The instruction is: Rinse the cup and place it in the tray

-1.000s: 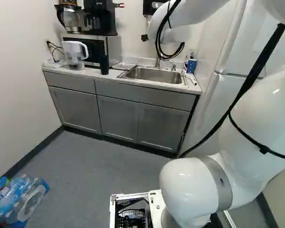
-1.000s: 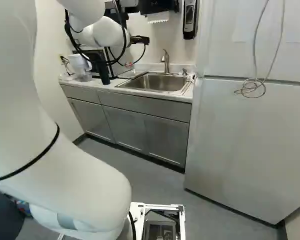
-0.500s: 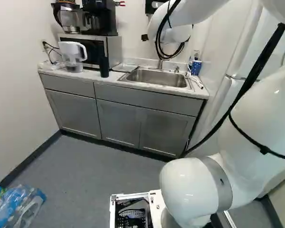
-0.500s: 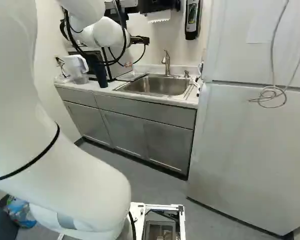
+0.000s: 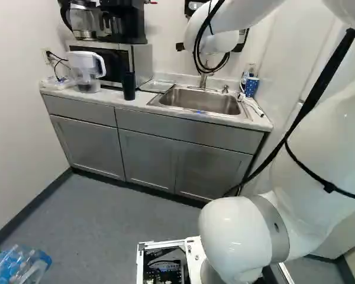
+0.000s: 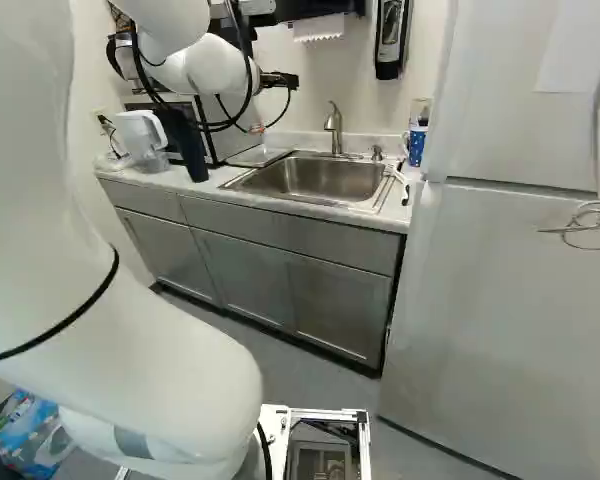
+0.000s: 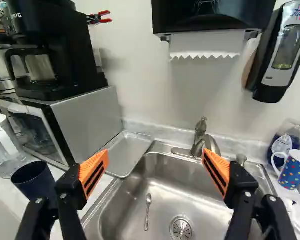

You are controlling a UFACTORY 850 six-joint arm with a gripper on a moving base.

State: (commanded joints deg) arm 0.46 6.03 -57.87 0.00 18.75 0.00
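The gripper's black part (image 6: 280,80) shows at the arm's end in the right base view, its fingertips hidden there. In the wrist view the gripper (image 7: 155,170) stands wide open with nothing between its orange pads, over the sink area. A blue polka-dot cup (image 7: 296,170) is upright on the counter right of the sink (image 5: 204,102), beside a clear container. A dark, tall cup (image 7: 35,181) stands left of the sink, near one finger. The shallow metal tray (image 7: 126,152) lies between the microwave and the sink, bare inside. The faucet (image 7: 199,139) rises behind the basin, which holds a spoon (image 7: 148,210).
The microwave (image 7: 87,120) carries a coffee maker (image 7: 50,50); a water pitcher (image 5: 86,70) stands in front. A paper towel dispenser (image 7: 210,15) and soap dispenser (image 7: 280,50) hang above. The fridge (image 6: 510,300) is at the right. Bottles (image 5: 18,265) lie on the floor at the left.
The base has moved closer to the counter and turned somewhat left, so the sink and fridge shift right in the base views. The arm keeps its pose.
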